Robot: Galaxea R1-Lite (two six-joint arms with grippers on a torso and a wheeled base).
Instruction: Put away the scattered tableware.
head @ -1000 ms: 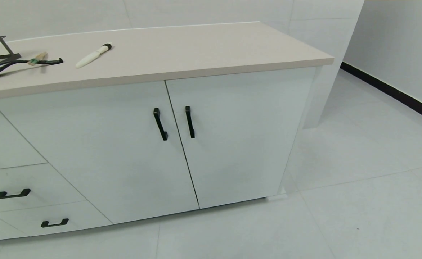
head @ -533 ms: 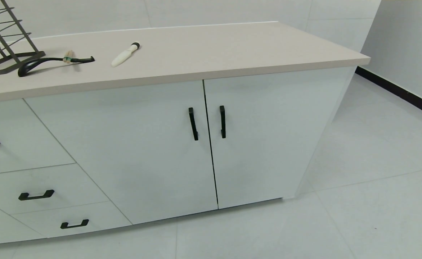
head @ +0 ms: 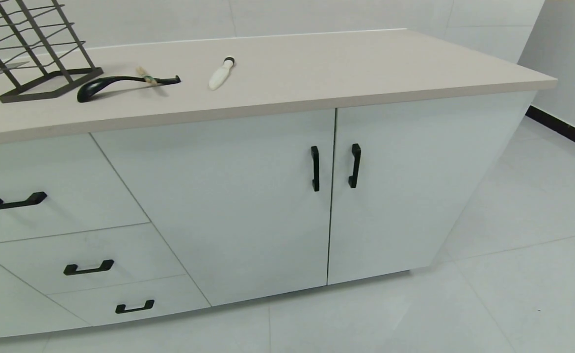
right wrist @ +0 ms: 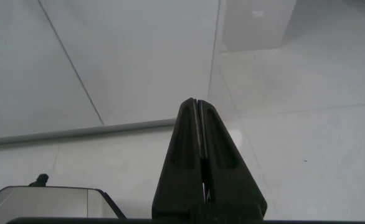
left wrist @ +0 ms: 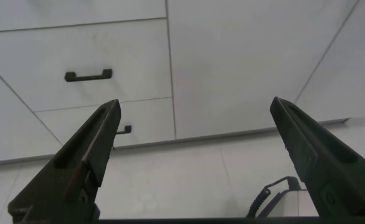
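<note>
Black wire forms the rack [head: 37, 49] in the upper left of the head view, where it stands on the beige table [head: 366, 63]. Just right of its base lies a black spoon [head: 120, 82], with its bowl nearest the rack and its handle pointing right. A short wooden stick [head: 143, 75] lies across that handle and touches it. Further right, apart from both, a white tool [head: 219, 77] with a black end rests flat on the table, the black end toward the far edge.

Under the table, at the left of the frame, three white drawers [head: 71, 245] are stacked, each with a black handle [head: 15, 201]. In the middle, two white doors [head: 248, 206] are shut. Their upright black pulls [head: 315, 168] sit side by side, one on each side of the seam. Pale floor tiles [head: 513, 294] fill the lower right.

In the left wrist view, the left hand [left wrist: 195, 106] has its dark fingers [left wrist: 95, 149] spread wide with nothing between them. It faces the lower drawers, two drawer handles show beyond it, and the floor lies below. In the right wrist view, the right hand [right wrist: 196, 106] has its fingers pressed together and grips nothing. It points at the foot of the cabinet, where the white front meets the floor. Both hands are well apart from the spoon, stick and tool on the table.
</note>
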